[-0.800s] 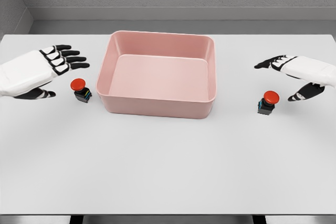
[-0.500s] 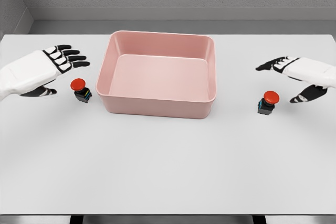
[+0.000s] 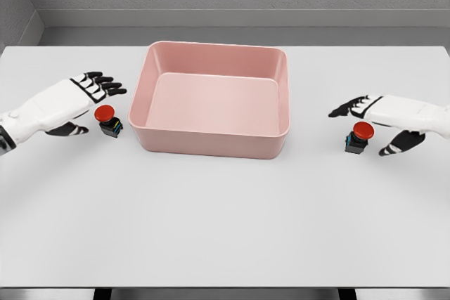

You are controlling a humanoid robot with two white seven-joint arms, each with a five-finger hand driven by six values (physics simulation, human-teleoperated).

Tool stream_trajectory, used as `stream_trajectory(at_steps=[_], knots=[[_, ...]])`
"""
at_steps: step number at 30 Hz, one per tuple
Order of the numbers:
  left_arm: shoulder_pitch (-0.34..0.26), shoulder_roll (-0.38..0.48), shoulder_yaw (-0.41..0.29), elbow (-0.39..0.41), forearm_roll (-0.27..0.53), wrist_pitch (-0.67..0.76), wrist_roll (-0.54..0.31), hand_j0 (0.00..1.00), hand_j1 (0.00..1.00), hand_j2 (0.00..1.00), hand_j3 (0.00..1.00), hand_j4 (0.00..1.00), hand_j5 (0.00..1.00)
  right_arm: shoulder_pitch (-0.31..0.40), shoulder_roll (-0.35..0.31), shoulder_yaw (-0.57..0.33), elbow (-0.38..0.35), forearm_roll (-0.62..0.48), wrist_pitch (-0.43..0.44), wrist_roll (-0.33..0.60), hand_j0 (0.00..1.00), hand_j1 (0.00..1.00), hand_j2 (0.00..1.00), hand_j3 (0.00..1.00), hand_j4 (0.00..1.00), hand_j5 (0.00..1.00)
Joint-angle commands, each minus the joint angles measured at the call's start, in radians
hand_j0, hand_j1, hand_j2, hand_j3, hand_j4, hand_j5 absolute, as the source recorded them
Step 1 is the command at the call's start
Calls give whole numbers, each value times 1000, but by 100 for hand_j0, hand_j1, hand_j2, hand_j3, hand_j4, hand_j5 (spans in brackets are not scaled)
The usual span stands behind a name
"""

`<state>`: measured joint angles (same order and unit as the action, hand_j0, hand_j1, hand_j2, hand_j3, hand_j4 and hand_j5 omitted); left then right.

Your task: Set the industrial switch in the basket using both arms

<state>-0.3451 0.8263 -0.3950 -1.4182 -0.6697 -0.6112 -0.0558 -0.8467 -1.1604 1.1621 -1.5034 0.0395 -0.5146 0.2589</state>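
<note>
Two industrial switches with red round caps on black bases stand on the white table. One switch [image 3: 107, 120] is left of the pink basket [image 3: 211, 138], the other switch [image 3: 358, 137] is to its right. My left hand [image 3: 83, 103] hovers beside the left switch, open, with the thumb low behind it. My right hand [image 3: 369, 123] reaches over the right switch, open, fingers stretched above the cap and thumb below to the right. Neither hand grips a switch.
The basket is a wide, shallow, pink tub in the table's middle back, with nothing in it. The white table [image 3: 225, 223] stretches in front of it. A grey wall runs behind the table.
Both hands have moved inward and lower toward their switches. The left hand is now beside the left switch and the right hand's fingers reach over the right one. The switches have not moved.
</note>
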Motion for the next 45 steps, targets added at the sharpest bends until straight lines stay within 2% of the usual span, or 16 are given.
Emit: stream_trajectory(at_steps=[1,5,12,13,18,25,27,29,35,39,42,45], knots=[[0,-9,1,5,-10,0,1,100,100,100,100,100,100,-2,10,-1,0,-6,28,49,100,100,100,100,100,100],[-5,-15,1,22,-10,0,1,100,100,100,100,100,100,-5,16,-2,6,-7,44,77,100,100,100,100,100,100],[-32,-44,-1,99,-10,0,1,100,100,100,100,100,100,-11,62,-10,31,-7,84,76,100,100,100,100,100,100],[-38,-44,-2,100,-13,0,1,100,100,100,100,100,100,-11,79,-9,57,-7,84,76,100,100,100,100,100,100],[-40,-78,-18,107,-30,0,1,100,100,100,100,100,100,-11,79,-9,78,-7,84,76,100,100,100,100,100,100],[-40,-82,-24,110,-30,0,1,100,100,100,100,100,100,-8,114,-9,86,-6,84,77,96,96,96,96,96,96],[-40,-81,-24,110,-30,0,1,94,94,94,94,94,94,-8,114,-7,86,-3,82,77,91,91,91,91,91,91],[-40,-79,-24,110,-30,0,1,94,94,94,94,94,94,-6,114,-7,86,0,81,77,86,86,86,86,86,86],[-38,-76,-22,110,-28,0,2,94,94,94,94,94,94,-6,110,-7,111,0,71,77,86,86,86,86,86,86],[-38,-75,-22,110,-28,0,2,86,86,86,86,86,86,-5,108,-7,115,0,70,79,84,84,84,84,84,84],[-35,-72,-24,110,-28,0,2,86,86,86,86,86,86,-5,108,-7,115,0,70,85,81,81,81,81,81,81],[-34,-72,-24,110,-28,0,4,81,81,81,81,81,81,-2,107,-7,115,0,68,85,77,77,77,77,77,77]])
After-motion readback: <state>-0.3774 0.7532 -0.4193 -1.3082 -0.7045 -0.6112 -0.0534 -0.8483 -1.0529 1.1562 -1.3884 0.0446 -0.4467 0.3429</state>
